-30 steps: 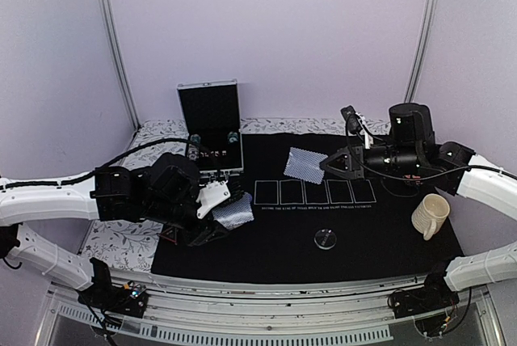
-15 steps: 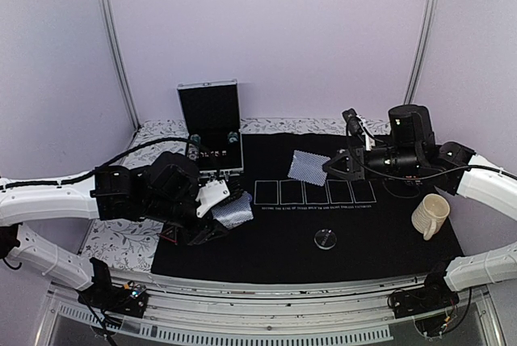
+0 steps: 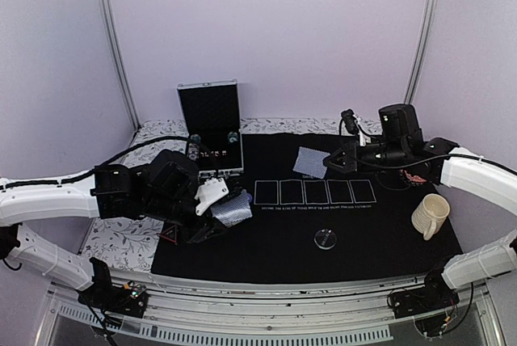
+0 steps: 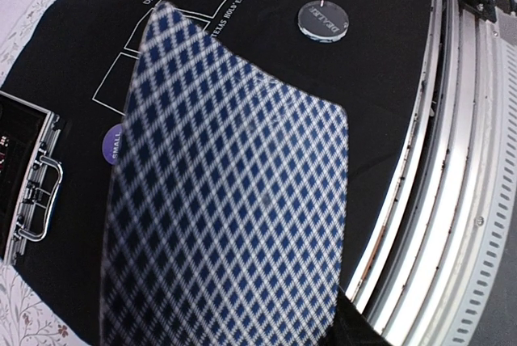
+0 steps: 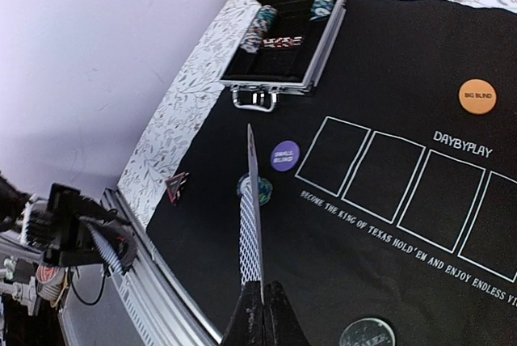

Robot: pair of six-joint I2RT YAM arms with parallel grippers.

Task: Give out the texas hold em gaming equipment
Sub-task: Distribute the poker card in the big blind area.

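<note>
My left gripper (image 3: 218, 221) hovers over the mat's left end, shut on one or two bent playing cards (image 3: 233, 210). Their blue-checked backs (image 4: 234, 217) fill the left wrist view and hide the jaws. My right gripper (image 5: 263, 291) is shut on one card (image 5: 252, 217) held edge-on. That card (image 3: 311, 162) hangs above the mat behind the printed rectangles. On the mat lie a clear dealer disc (image 3: 325, 239), an orange chip (image 5: 477, 96), a purple chip (image 5: 284, 155), a green-blue chip stack (image 5: 262, 192) and a red triangle marker (image 5: 176, 186).
An open metal case (image 3: 212, 128) holding chips stands at the back left of the black mat (image 3: 380, 225). A cream mug (image 3: 430, 215) sits on the mat's right end. The five white rectangles (image 3: 315, 191) run across the middle. The table's metal rail (image 4: 452, 200) lies close to the left gripper.
My right arm has drawn back and slightly left, turning its card, which now shows smaller and more tilted. The left arm and its cards have stayed put.
</note>
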